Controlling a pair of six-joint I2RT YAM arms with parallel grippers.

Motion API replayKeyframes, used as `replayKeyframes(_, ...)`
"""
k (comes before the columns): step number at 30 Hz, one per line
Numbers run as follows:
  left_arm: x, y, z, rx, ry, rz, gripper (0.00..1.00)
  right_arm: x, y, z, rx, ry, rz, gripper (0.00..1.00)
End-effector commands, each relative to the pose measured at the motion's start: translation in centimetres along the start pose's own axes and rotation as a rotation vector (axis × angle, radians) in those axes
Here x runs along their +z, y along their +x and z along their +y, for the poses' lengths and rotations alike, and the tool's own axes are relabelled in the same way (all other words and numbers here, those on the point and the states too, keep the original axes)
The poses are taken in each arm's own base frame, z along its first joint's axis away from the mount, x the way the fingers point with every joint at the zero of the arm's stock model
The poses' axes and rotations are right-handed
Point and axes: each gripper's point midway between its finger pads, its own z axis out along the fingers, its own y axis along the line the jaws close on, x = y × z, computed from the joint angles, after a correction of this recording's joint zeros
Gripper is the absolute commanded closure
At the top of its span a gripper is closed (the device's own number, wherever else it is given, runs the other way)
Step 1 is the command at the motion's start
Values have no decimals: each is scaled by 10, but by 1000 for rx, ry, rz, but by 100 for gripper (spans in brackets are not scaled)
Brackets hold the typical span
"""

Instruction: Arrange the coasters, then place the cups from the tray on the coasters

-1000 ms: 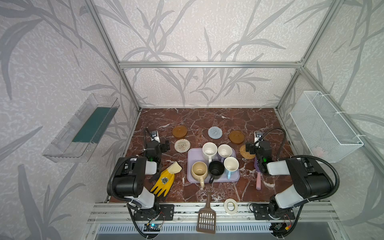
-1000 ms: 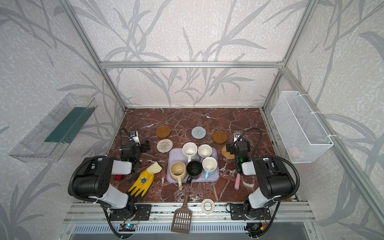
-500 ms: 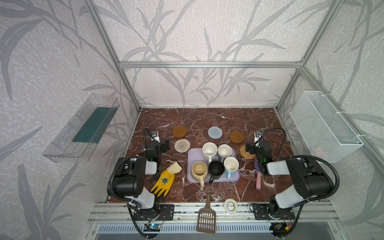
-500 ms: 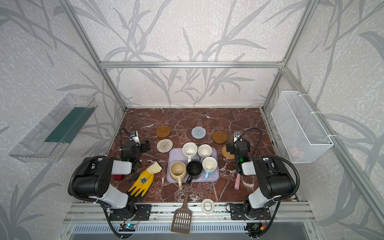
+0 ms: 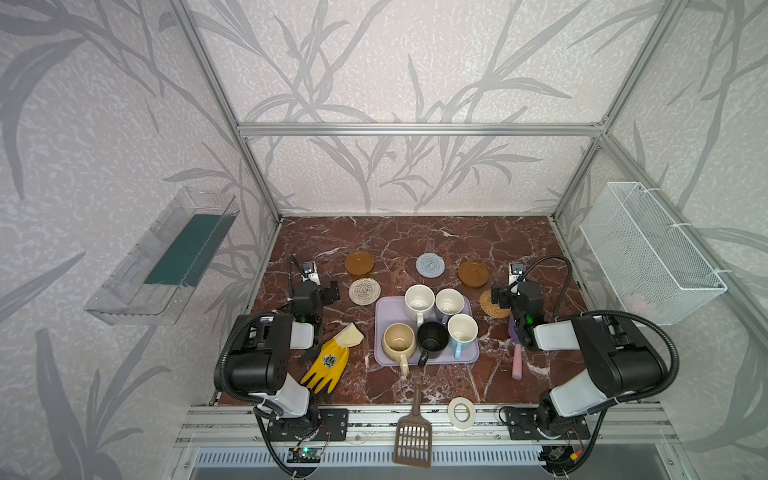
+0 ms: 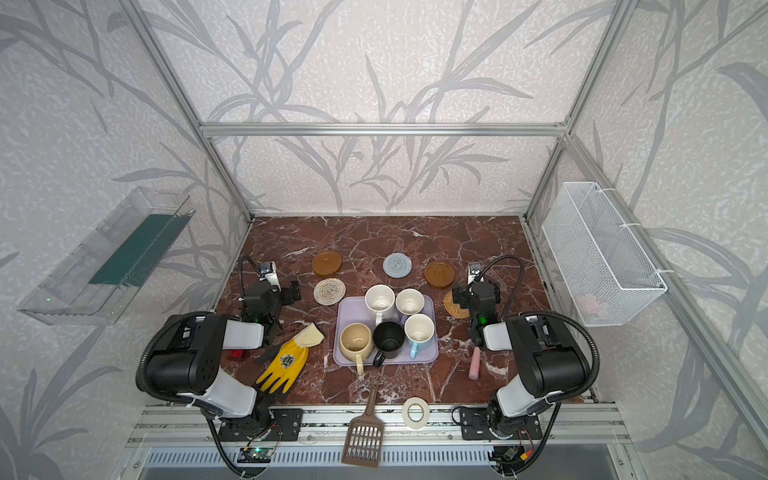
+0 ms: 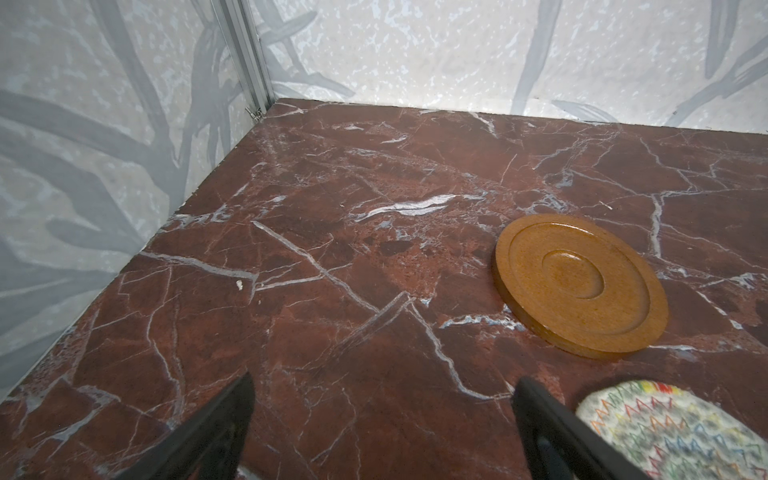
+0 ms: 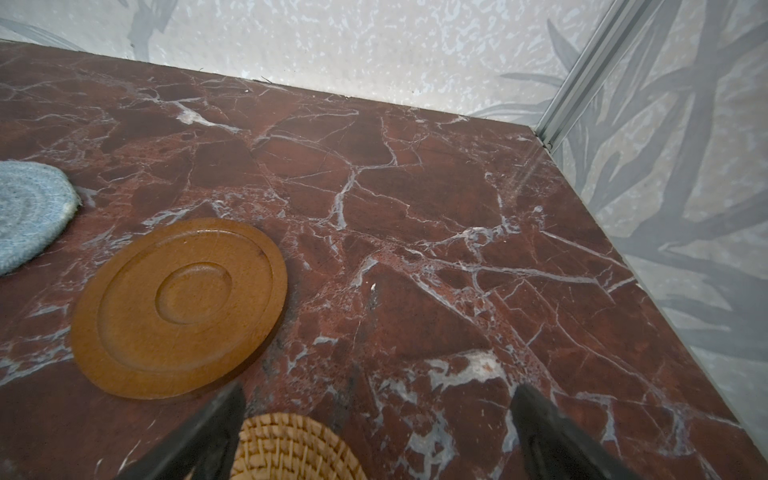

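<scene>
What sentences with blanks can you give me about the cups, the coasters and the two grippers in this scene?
1. The tray holds ____ cups.
2. The black cup stands between the beige-yellow cup and the ____ one.
3. The left gripper and the right gripper are both ____, holding nothing.
4. In both top views the rattan coaster lies on the table at the tray's ____ side.

Missing words: five; light blue; open; right.

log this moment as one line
left pincer: open, empty | right pincer: open, empty | mugs: all five on lavender tray | coasters: five bare on marble table
</scene>
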Motion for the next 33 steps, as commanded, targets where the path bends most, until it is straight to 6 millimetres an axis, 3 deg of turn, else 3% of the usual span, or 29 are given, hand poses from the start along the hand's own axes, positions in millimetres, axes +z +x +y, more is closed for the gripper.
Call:
replayKeyframes(1,0,-14,1,-1,-4,-44,1,0,-18,0,17,0,-47,1)
replayKeyframes(21,-2,-15,-3,1,18,-57,1,0,-18,0,16,0,-47,1)
replayKeyframes(29,-19,-31,-2,0,22,-106,1,-13,-38,0,4,-27,-52,1)
replayKeyframes(33,-32,-44,2,-7,6,-122,1,-32,-54,-5,31,-29,-67,1)
